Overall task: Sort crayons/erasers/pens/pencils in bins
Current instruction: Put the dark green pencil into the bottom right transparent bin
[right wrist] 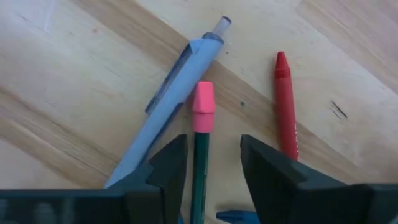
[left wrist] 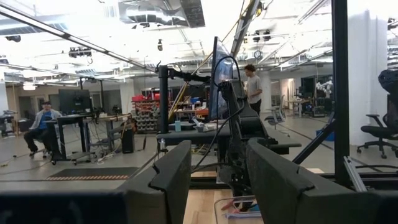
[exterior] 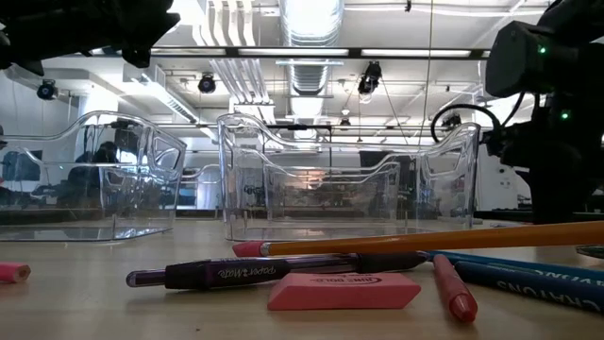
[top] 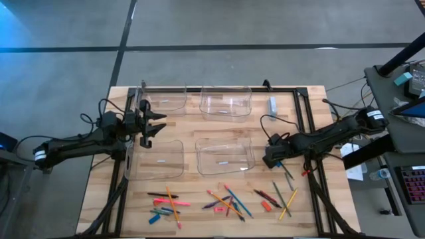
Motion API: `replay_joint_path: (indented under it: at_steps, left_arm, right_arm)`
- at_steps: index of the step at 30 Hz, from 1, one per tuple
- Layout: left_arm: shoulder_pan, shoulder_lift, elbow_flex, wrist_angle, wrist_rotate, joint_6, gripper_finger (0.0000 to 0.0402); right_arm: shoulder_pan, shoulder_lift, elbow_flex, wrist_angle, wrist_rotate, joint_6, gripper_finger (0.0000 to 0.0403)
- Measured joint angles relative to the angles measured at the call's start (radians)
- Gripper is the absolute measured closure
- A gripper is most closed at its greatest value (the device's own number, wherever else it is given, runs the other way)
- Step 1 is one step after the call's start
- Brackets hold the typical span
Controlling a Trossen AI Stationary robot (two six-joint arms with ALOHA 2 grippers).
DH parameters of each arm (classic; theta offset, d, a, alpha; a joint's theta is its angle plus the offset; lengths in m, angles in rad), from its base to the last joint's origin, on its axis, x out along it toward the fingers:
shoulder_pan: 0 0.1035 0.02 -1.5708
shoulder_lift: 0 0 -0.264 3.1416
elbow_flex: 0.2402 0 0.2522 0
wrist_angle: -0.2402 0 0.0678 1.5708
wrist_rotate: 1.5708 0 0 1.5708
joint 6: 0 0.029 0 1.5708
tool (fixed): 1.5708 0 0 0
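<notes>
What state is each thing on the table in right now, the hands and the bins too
Right hand: low over the table, fingers apart, a green pencil between them, not gripped.
Left hand: raised beside the bins, fingers apart, holding nothing.
Green pencil: lying flat, pink eraser tip forward.
Blue-grey pen: lying flat beside the pencil.
Red crayon: lying flat, untouched.
Bins: upright, no pencils or crayons inside.

Bright, even overhead light. In the low view, ceiling strip lights blow out to white glare and glint off the clear bins. The eraser nearest the lens is slightly soft. Shadows on the desk are faint.
</notes>
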Motion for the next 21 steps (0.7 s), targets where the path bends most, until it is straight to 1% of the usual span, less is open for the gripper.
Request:
replay_joint_path:
  at_steps: [3, 5, 13, 21]
  left_arm:
    - [0.0, 0.0, 0.0, 0.0, 0.0, 0.0, 0.0262]
    - [0.0, 0.0, 0.0, 0.0, 0.0, 0.0, 0.0262]
    - [0.0, 0.0, 0.0, 0.0, 0.0, 0.0, 0.0262]
    - [0.0, 0.0, 0.0, 0.0, 0.0, -0.001, 0.0262]
  right_arm:
    - [0.0, 0.038, 0.0, 0.009, -0.001, 0.0, 0.0273]
    - [0.0, 0.055, 0.0, 0.013, -0.007, 0.0, 0.0289]
    - [0.0, 0.065, -0.001, 0.02, -0.028, 0.045, 0.0381]
    - [0.0, 0.014, -0.001, 0.012, -0.035, 0.093, 0.0387]
